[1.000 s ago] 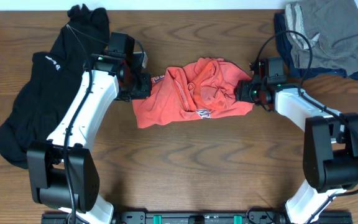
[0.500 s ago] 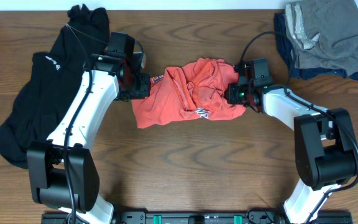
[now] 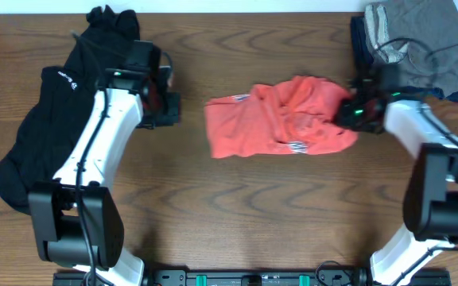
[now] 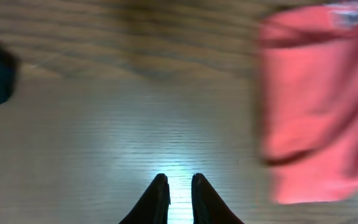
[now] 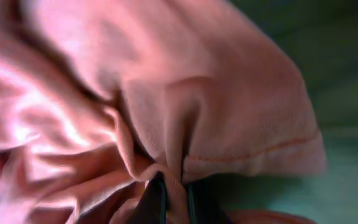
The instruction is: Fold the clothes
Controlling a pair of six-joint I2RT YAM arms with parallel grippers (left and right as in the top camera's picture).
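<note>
Clothes seen from overhead lie in three places on the table (image 3: pixel 237 206): one orange-red T-shirt (image 3: pixel 269 127), crumpled mid-table with white lettering near its lower edge; one black top (image 3: pixel 38 135) spread at the left; one grey piece (image 3: pixel 424 32) heaped on one navy piece (image 3: pixel 359 40) at the far right. The left gripper (image 3: pixel 169 110) sits apart from the T-shirt, and the right gripper (image 3: pixel 348 111) is at its right edge.

Left wrist: the fingers are pinched almost together on nothing, over bare wood.

Right wrist: the fingers clamp a gathered fold of T-shirt.
</note>
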